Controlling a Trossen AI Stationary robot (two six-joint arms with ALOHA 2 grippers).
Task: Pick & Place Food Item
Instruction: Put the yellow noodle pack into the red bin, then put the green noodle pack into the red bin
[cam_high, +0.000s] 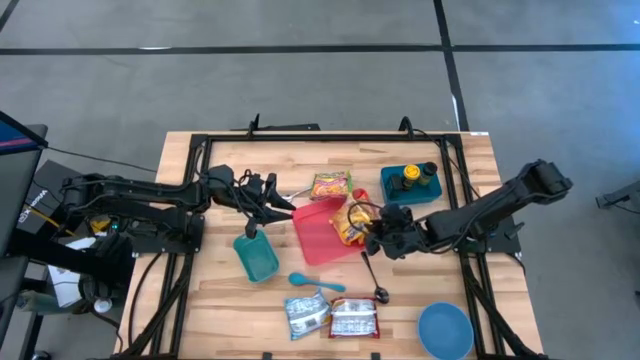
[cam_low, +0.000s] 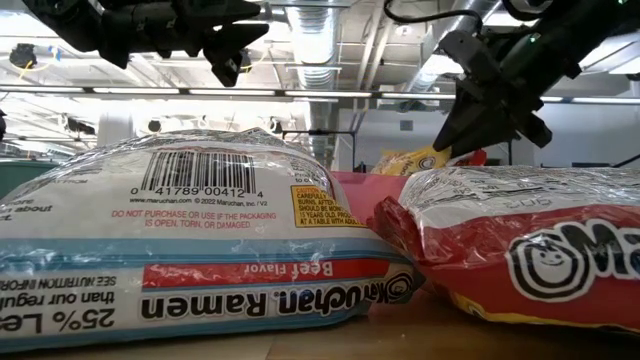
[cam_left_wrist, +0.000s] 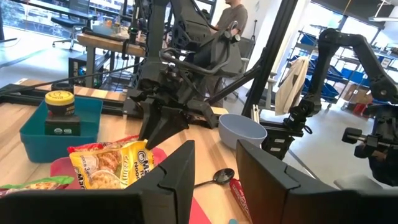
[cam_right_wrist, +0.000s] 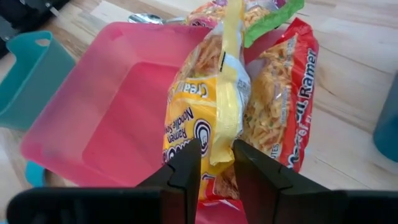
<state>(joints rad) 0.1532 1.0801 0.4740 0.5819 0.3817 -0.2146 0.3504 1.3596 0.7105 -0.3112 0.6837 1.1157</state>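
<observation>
A yellow noodle packet lies tilted on the right rim of the pink container, leaning on a red ramen packet. My right gripper slants down at it from the table's right side. It is open, with the packet's yellow end seam in the gap between its fingers. My left gripper hangs level above the container's far left corner, open, with nothing between its fingers. My right gripper has the yellow packet's end seam between its two fingers, which slant down from the table's right side. A gap shows beside the seam. Whether either finger touches it, I cannot tell. The packet lies on the container's rim and the red packet.
A teal bin sits left of the pink container. An orange packet and a blue bin with jars lie at the far side. Toward the near edge are a blue spoon, a dark spoon, two ramen packets and a blue bowl.
</observation>
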